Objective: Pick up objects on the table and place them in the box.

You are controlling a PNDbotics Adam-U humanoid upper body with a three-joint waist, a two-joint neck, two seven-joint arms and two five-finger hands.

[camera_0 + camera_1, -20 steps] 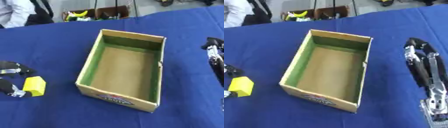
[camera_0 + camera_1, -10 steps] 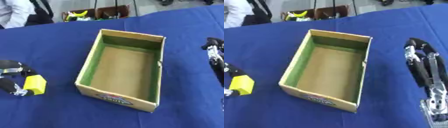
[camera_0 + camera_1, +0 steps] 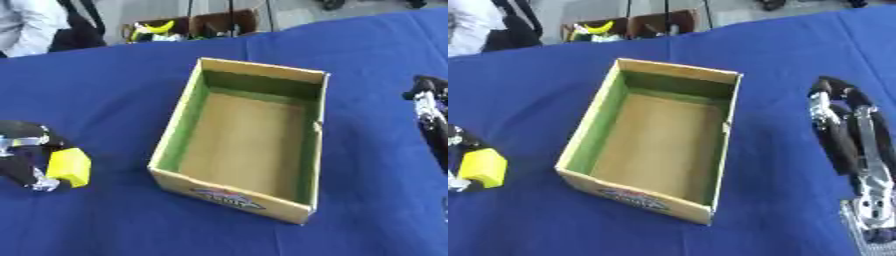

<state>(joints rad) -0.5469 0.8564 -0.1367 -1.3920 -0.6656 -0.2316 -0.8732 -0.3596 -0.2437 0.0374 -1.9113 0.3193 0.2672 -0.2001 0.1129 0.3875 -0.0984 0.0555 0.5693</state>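
An open cardboard box with green inner walls stands in the middle of the blue table, and nothing lies inside it. To its left, my left hand is low over the cloth, its fingers curled round a yellow block. A gap of blue cloth separates the block from the box's left wall. My right hand lies to the right of the box with its fingers stretched out away from me, holding nothing.
The blue tablecloth covers the whole table. Beyond the far edge stand brown crates with something yellow and a person in white at the upper left.
My left hand with the yellow block has stayed almost where it was. The right hand and the box have not moved.
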